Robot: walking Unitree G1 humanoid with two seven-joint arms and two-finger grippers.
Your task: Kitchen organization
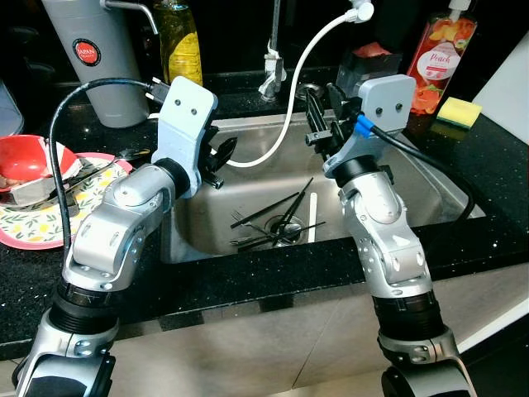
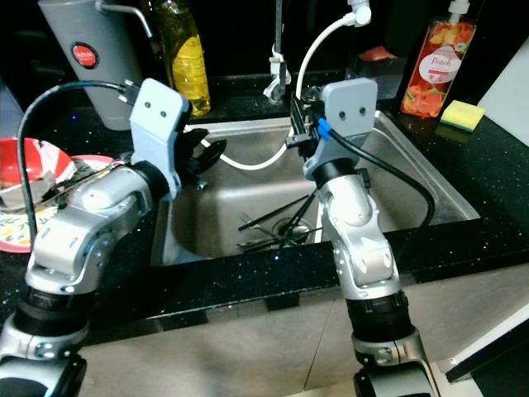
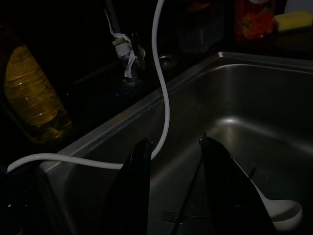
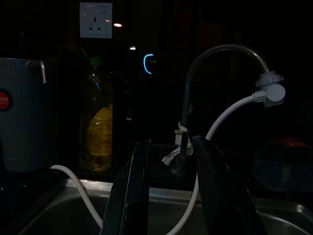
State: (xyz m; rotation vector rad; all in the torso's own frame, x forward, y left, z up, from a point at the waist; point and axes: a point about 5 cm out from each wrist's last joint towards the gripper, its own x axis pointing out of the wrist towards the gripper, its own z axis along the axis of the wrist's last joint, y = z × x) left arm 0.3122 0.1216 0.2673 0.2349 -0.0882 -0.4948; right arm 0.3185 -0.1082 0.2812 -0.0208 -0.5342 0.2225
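The steel sink (image 1: 430,178) holds dark forks and utensils (image 1: 277,223) round its drain; the left wrist view adds a white ladle (image 3: 281,210) there. Left gripper (image 1: 221,157) at the left rim and right gripper (image 1: 318,124) far over the basin gape empty. The dark right wrist view adds a wall socket (image 4: 96,20).

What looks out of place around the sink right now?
A loose pile of black utensils lies over the drain in the sink. A white hose from the faucet tip droops into the basin. Cloth is tied around the faucet base, like a makeshift fix.
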